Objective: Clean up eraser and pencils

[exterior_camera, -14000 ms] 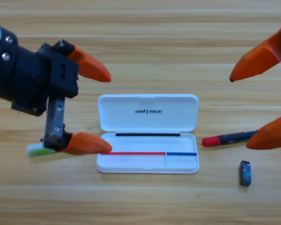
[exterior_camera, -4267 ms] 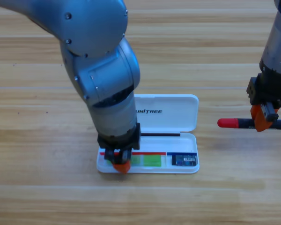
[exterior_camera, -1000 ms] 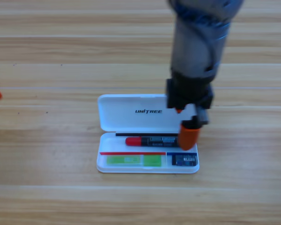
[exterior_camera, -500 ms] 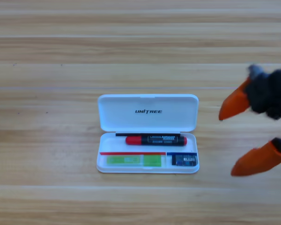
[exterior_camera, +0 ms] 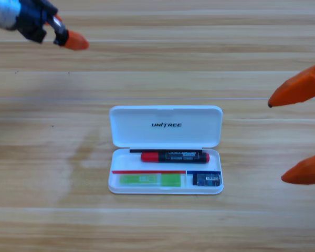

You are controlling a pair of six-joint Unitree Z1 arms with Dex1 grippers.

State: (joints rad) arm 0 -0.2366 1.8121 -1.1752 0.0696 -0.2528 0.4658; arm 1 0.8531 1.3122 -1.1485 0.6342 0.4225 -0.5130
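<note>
Now my right end effector (exterior_camera: pixel 299 135) gapes empty; closing the case (exterior_camera: pixel 166 126) could pinch the red-and-black marker (exterior_camera: pixel 174 156).

I have one fixed camera, mounted above the light wooden plank table (exterior_camera: pixel 157 63) and looking straight down from fairly close. The open white plastic case (exterior_camera: pixel 166 150) sits just below frame centre; the arms enter at the upper left corner and right edge.

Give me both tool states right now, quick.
Left tool: top-left corner, holding nothing visible, jaw state cannot be told.
Right tool: right edge, open, empty.
</note>
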